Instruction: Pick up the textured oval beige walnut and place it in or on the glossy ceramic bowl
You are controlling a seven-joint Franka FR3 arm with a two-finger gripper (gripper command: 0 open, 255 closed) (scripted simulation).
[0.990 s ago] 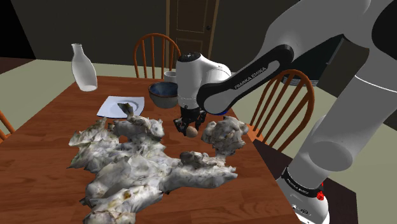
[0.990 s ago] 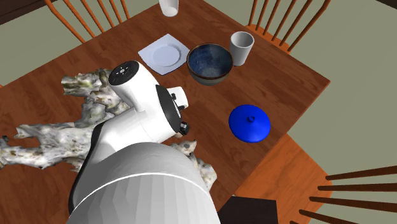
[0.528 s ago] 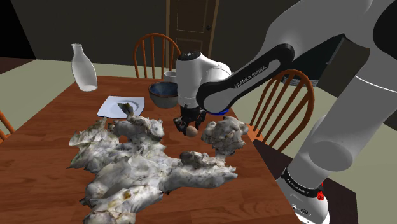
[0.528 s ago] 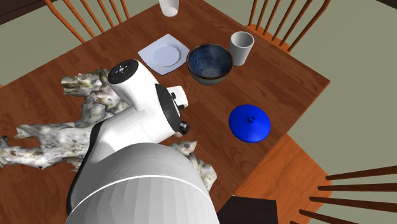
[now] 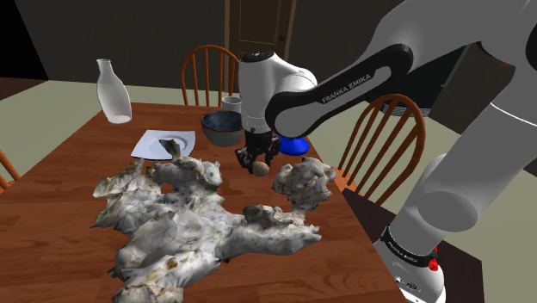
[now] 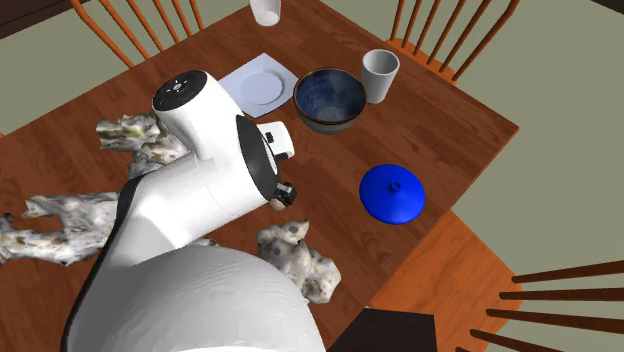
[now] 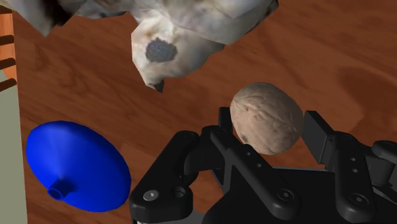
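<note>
The dark bowl [image 6: 329,98] stands toward the far side of the wooden table [image 6: 460,130], and in the second exterior view its mottled blue inside shows open right up to its brown rim. A pale cup [image 6: 380,75] stands just beside the bowl, toward that view's right. A white square plate [image 6: 258,83] lies just beside the bowl on the other side. In the shoulder view a grey scrap overlaps the plate's near corner, and it is hard to tell whether it lies on the plate or belongs to the crumpled grey-white mass [image 5: 189,215] in front of it. A white bottle [image 5: 112,90] stands upright, well apart toward the shoulder view's left. A blue lid [image 6: 392,193] with a small knob lies flat on the wood, near the bowl but not touching it. The walnut [image 7: 264,111], beige, oval and wrinkled, sits between the two black fingers [image 7: 318,130] of the gripper [image 7: 272,127]. The fingers are drawn in to the nut's width and clasp it at the sides, so most of its rounded shell stands out past the fingertips. In the shoulder view the gripper points down and holds the walnut over bare wood. It hangs in front of the bowl, with lumps of the crumpled mass on either side and the lid near by.
</note>
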